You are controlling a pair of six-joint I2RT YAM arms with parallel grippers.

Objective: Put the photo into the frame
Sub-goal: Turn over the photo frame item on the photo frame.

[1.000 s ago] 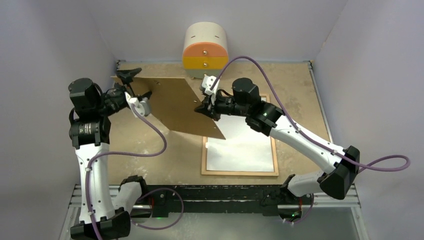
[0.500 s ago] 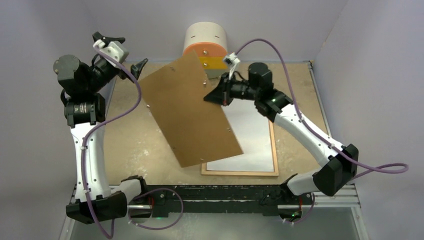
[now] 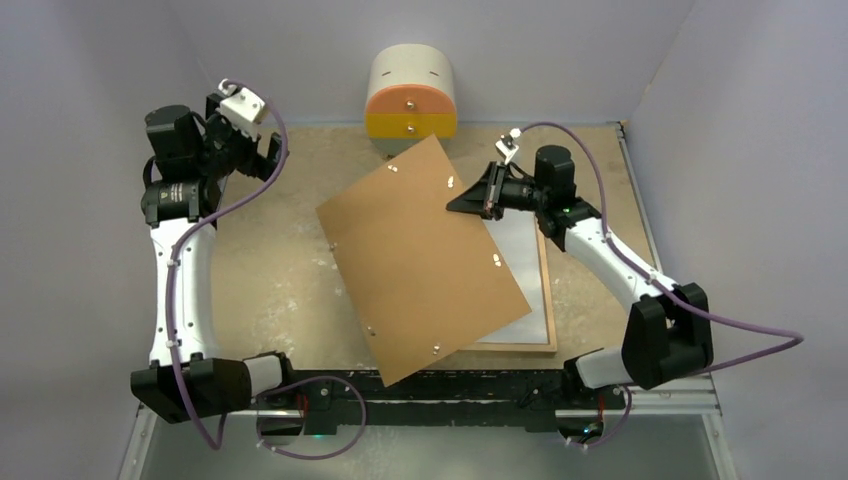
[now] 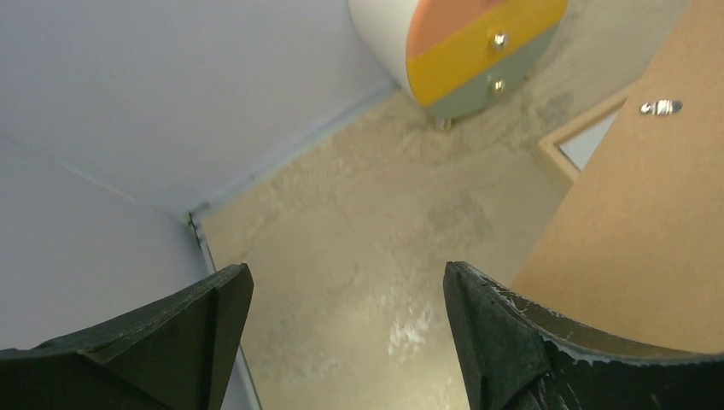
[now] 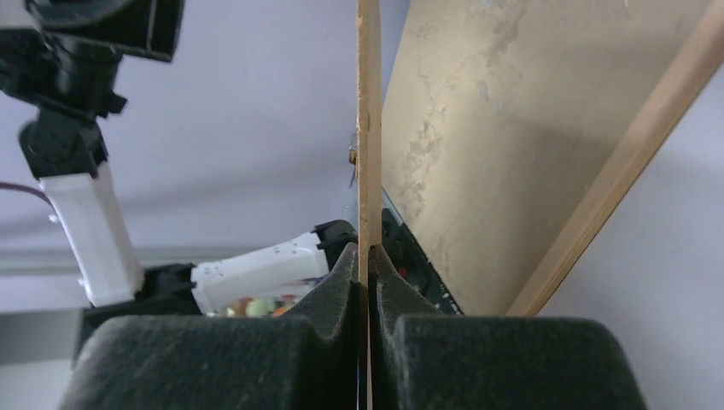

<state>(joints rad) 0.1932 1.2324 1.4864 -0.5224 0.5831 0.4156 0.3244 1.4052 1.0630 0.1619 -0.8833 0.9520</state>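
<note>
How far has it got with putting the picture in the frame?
Done: the light wooden rectangular frame lies flat with a pale sheet inside; whether that is the photo, I cannot tell. In hand: the right gripper is shut on the edge of the flat brown backing board, askew over the frame. The left gripper is open and empty. Left: squaring the board and seating it.

From here I see a scuffed brown desk (image 3: 280,290). The frame (image 3: 515,346) lies flat on its right half, and a round drawer cabinet (image 3: 411,90) stands at its far edge.
</note>
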